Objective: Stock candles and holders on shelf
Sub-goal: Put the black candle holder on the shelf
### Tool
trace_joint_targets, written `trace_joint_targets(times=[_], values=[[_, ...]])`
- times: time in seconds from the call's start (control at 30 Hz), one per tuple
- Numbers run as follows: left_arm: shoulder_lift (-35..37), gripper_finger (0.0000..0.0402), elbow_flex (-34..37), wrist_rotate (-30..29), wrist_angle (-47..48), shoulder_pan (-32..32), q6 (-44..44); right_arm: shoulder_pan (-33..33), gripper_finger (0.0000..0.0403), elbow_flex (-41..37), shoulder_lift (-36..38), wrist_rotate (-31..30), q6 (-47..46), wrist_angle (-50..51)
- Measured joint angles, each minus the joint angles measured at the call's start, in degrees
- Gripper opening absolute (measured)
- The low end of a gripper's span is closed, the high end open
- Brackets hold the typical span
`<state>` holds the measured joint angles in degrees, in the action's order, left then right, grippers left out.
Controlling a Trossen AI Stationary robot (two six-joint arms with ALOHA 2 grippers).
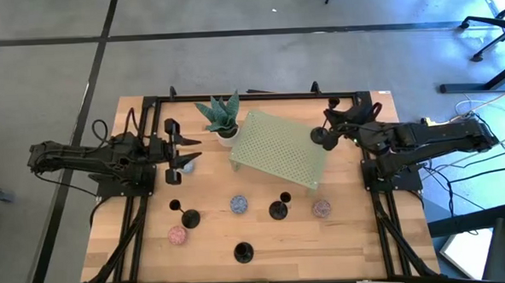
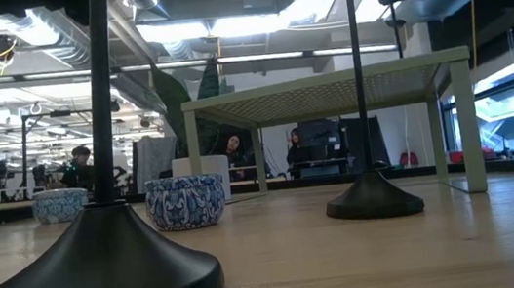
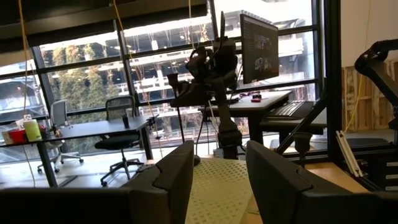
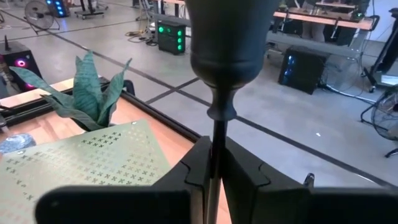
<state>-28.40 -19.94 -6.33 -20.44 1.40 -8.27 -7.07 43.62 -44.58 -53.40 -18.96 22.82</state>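
The pale green perforated shelf (image 1: 278, 151) stands at the table's far middle. My right gripper (image 1: 336, 128) is over the shelf's right end, shut on a black holder (image 4: 231, 37). Three more holders (image 1: 190, 218) (image 1: 279, 210) (image 1: 243, 252) stand upright on their disc bases on the wood. Two bluish candles (image 1: 238, 203) (image 1: 188, 167) and two pink ones (image 1: 177, 235) (image 1: 321, 208) lie flat on the table. At the table's left, my left gripper (image 3: 221, 180) is open and points level toward the shelf with nothing between its fingers. My right gripper pinches the holder's thin stem (image 4: 214, 140) between its two fingers (image 4: 252, 177), just below the cup top. The fingers reach in roughly level from the table's right and lie across the stem. The holder stands upright with its base (image 1: 321, 137) over the shelf's right end. I cannot tell whether the base touches the shelf.
A potted plant (image 1: 221, 117) stands just left of the shelf's far corner. A black frame (image 1: 259, 96) runs around the table's edges. Open wood lies near the front edge between the standing holders.
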Motion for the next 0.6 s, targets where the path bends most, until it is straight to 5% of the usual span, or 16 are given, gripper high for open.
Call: trace_joint_targets(times=[0.6], values=[[0.01, 0.0143, 0.00, 0.00, -0.40, -0.01, 0.00, 0.04, 0.0036, -0.04, -1.24, 0.05, 3.01, -3.10]])
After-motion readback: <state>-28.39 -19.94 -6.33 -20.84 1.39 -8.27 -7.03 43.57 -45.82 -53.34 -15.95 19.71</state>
